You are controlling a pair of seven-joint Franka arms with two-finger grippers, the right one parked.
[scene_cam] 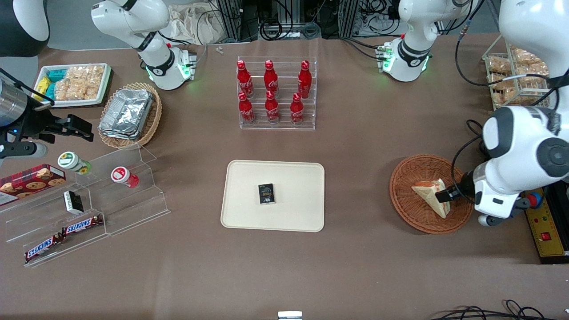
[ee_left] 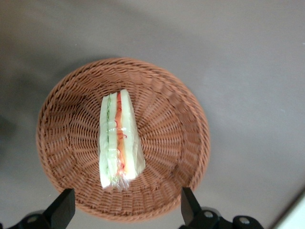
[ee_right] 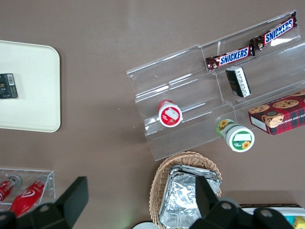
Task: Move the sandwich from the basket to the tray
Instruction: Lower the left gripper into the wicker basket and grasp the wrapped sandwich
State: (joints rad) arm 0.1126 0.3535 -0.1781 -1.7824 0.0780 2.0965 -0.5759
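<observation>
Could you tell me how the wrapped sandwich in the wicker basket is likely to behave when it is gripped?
The sandwich looks soft, so it would probably squash under a firm squeeze. Its clear wrap may be slippery. It stands on edge in the basket, so it may tip. The open tool hovers above it.

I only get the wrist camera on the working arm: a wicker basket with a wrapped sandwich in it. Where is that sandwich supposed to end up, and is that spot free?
Observer: On the tray, a cream rectangle lying toward the parked arm's end from the basket. A small black box already lies near its middle, with bare tray around it.

Operator: How close is the hand to the sandwich?

Observer: The hand hangs open over the basket; from the front, one of its fingers overlaps the sandwich, but it does not touch it.

Operator: Anything standing between basket and tray?

Observer: Only brown tabletop. The red bottles stand in a clear rack farther from the front camera.
</observation>
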